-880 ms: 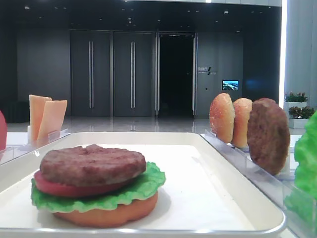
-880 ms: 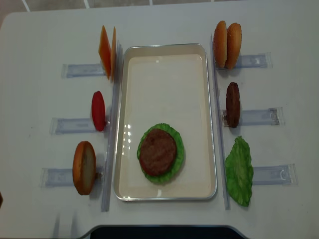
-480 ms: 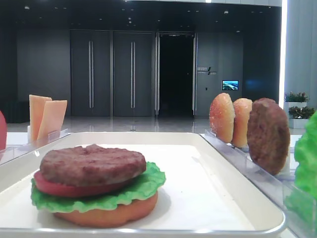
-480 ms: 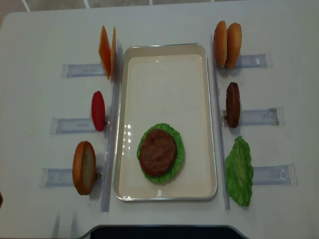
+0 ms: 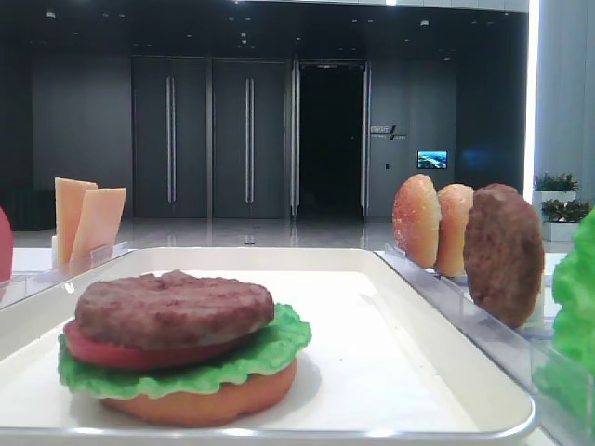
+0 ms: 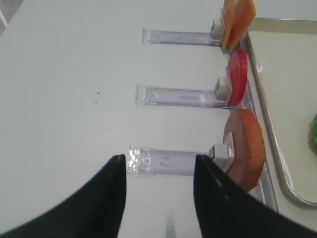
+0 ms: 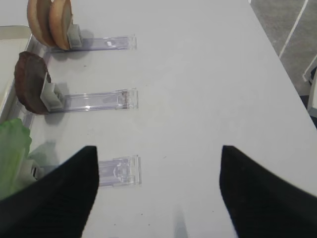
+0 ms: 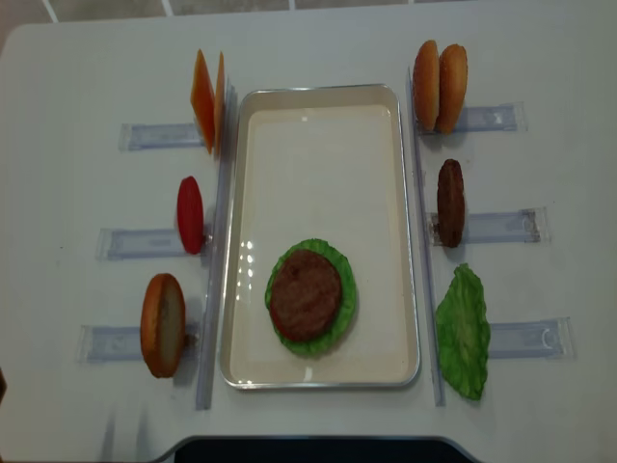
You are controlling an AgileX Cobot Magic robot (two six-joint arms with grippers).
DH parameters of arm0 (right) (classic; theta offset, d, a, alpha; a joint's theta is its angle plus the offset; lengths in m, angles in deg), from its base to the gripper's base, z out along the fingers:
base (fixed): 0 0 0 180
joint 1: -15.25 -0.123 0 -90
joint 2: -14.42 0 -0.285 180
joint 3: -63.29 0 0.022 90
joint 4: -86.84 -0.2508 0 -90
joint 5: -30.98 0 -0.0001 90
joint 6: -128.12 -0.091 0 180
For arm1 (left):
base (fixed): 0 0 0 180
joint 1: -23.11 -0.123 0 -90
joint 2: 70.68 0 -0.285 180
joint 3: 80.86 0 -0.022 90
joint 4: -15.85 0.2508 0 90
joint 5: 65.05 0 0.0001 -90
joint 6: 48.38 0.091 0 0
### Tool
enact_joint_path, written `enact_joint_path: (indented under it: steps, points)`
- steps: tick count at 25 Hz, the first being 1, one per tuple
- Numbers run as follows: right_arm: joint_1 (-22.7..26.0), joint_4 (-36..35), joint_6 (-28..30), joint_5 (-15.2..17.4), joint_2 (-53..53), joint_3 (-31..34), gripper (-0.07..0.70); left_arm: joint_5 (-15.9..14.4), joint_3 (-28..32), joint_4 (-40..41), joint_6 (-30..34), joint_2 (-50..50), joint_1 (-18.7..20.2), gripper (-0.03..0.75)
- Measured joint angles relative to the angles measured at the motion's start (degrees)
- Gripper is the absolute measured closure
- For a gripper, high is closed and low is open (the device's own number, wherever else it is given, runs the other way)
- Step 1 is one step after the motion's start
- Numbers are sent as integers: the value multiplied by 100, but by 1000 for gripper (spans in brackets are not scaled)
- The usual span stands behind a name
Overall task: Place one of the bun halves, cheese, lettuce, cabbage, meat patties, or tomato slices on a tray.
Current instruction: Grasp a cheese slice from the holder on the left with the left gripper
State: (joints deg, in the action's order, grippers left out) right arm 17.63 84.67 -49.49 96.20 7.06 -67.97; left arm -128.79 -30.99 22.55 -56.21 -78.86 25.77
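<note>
A white tray (image 8: 318,125) lies in the table's middle. On its near half sits a stack: a meat patty (image 5: 175,307) on a tomato slice (image 5: 102,351), lettuce (image 5: 274,346) and a bun half (image 5: 204,401). Standing in racks to the left are two cheese slices (image 8: 207,101), a tomato slice (image 8: 190,214) and a bun half (image 8: 162,324). To the right stand two bun halves (image 8: 440,85), a patty (image 8: 450,203) and lettuce (image 8: 463,331). My left gripper (image 6: 159,163) hovers open over the bare table beside the left bun half (image 6: 245,148). My right gripper (image 7: 158,153) is open, right of the lettuce (image 7: 12,148).
Narrow clear plastic racks (image 8: 145,135) (image 8: 501,227) stick out sideways from both long sides of the tray. The table's right edge (image 7: 277,54) runs close to the right gripper. A dark edge (image 8: 308,449) borders the table's front.
</note>
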Motion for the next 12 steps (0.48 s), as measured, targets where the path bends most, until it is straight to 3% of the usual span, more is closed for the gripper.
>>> enact_joint_path:
  steps: [12]
  points:
    - [0,0,0,0,0,0,116,-124,-493,20,63,-1666,0,371]
